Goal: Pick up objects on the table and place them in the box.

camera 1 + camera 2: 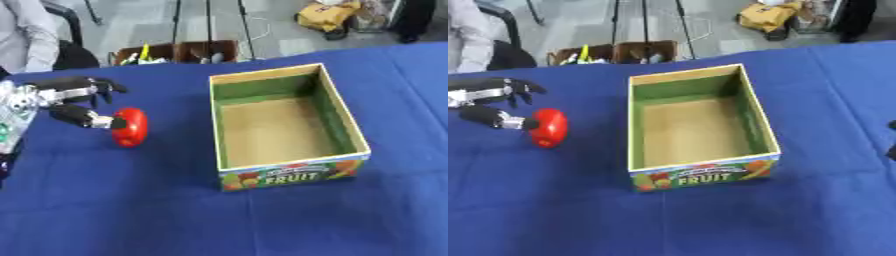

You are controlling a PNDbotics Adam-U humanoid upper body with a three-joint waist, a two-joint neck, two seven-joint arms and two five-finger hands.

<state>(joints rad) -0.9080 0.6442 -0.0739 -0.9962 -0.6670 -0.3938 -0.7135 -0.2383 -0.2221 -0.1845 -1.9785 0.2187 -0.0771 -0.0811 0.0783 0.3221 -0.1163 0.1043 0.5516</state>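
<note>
Left eye view shows our left hand (74, 102) reaching in over the left edge of the table (131, 210), which is covered in a blue cloth. The thumb tip meets the left side of a red object (129, 127), while the other fingers spread above and behind it, apart from it and only slightly bent. We judge the hand as released, touching the object but not yet closed around it. In the right eye view a dark shape at the right border may be part of our right hand, but we cannot tell how its fingers stand.

The red object lies on the cloth toward the left edge of the table, well apart from the box (284, 125). The box stands open-topped near the middle of the table, with green inner walls, a bare brown floor and the word FRUIT on its near side. Nothing lies in it.

The red object looks rounded and smooth, with a faint sheen, so we expect it to be light, stiff and rather slippery, likely to roll on the cloth if nudged from one side. We would take it across its widest part, thumb on one side and fingers curling over the opposite side, so it cannot squirt out. Then we would lift it clear of the box's near-left wall before letting it go inside.
</note>
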